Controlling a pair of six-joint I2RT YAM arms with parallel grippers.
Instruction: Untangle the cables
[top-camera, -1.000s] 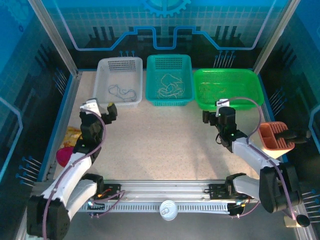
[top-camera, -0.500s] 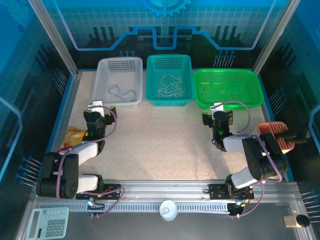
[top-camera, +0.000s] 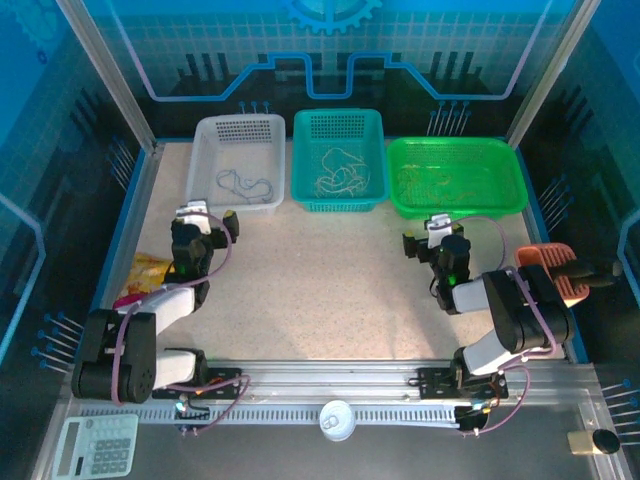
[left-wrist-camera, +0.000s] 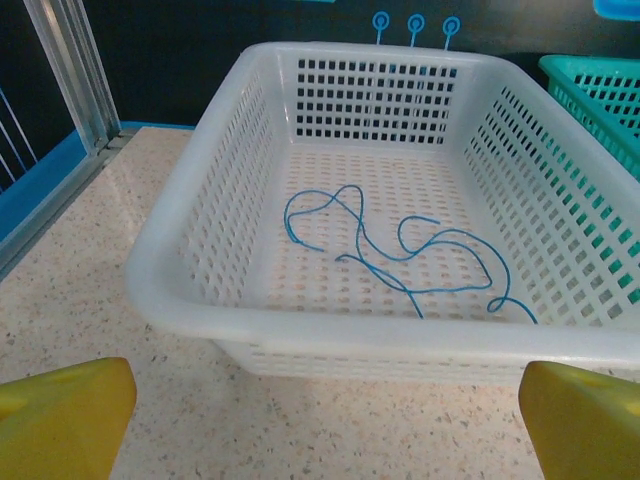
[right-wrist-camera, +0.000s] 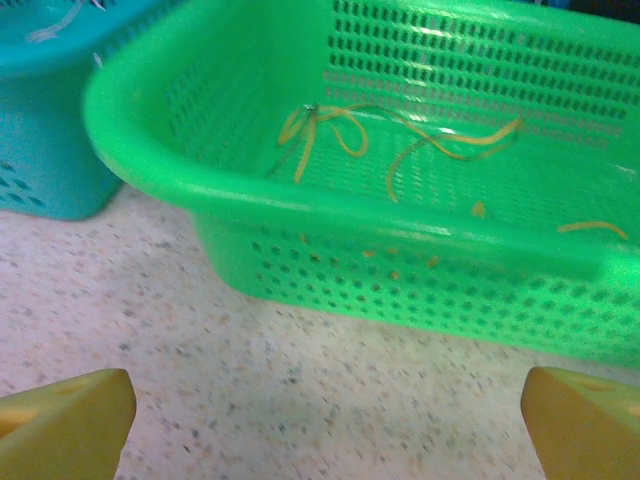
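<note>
Blue cable (left-wrist-camera: 398, 258) lay in a white basket (left-wrist-camera: 300, 325); my left gripper (left-wrist-camera: 320, 420) and right gripper (right-wrist-camera: 320, 420) gaped, empty. It might snag the holes when pulled.

The speckled beige desk (top-camera: 320, 280) carries three baskets in a row across the upper middle of the frame: white basket (top-camera: 200, 172), teal basket (top-camera: 338, 124), green basket (top-camera: 460, 212). A yellow packet (top-camera: 150, 268) lies at centre left.

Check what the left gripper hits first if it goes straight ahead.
Most likely the near wall of the white basket, right ahead of the open left gripper. The blue cable lies past it, on the basket floor. Height is unclear.
</note>
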